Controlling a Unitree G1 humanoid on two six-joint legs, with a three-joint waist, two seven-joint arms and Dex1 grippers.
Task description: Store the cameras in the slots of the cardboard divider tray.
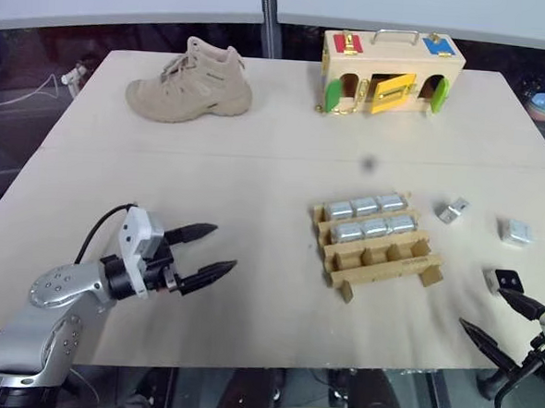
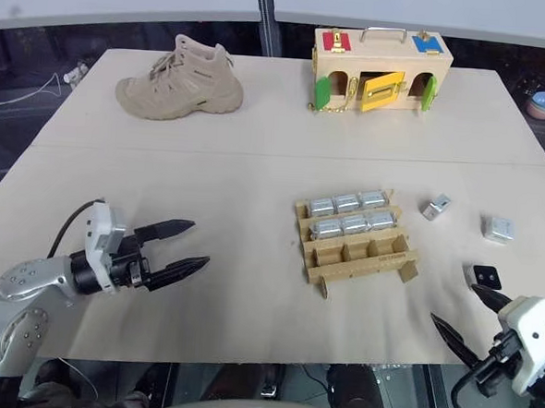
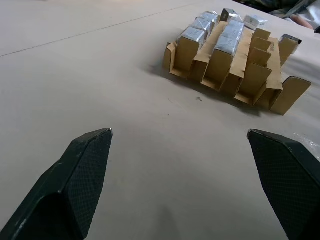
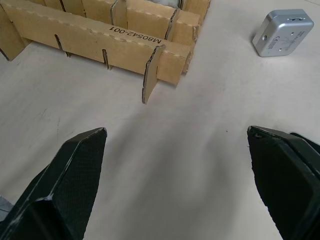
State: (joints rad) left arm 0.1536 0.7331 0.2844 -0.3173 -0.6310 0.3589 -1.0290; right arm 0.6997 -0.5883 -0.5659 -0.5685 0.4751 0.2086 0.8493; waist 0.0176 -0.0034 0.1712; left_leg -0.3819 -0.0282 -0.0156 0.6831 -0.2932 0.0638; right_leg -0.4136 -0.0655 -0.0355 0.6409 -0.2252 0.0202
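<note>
Left gripper point(image 1: 207, 252) hovered spread and empty over bare table point(image 1: 256, 166). Cardboard divider tray point(image 1: 378, 252) sat centre-right: six cameras point(image 1: 365, 206) in its two far rows, near row unfilled. Three loose cameras point(image 1: 515, 232) lay right. Right gripper point(image 1: 499, 318) spread, empty.

I count six cameras point(image 1: 365, 206) seated in the cardboard divider tray point(image 1: 386, 268), three in its far row and three in its middle row, well ahead of my left gripper point(image 1: 208, 253) with its spread jaws. I see three more cameras loose on the table point(image 1: 256, 166): two point(image 1: 453, 210) beyond my right gripper point(image 1: 501, 320) and one point(image 1: 503, 281) just ahead of its wide-open jaws. One tray, one boot point(image 1: 191, 82), one wooden latch box point(image 1: 391, 74)
</note>
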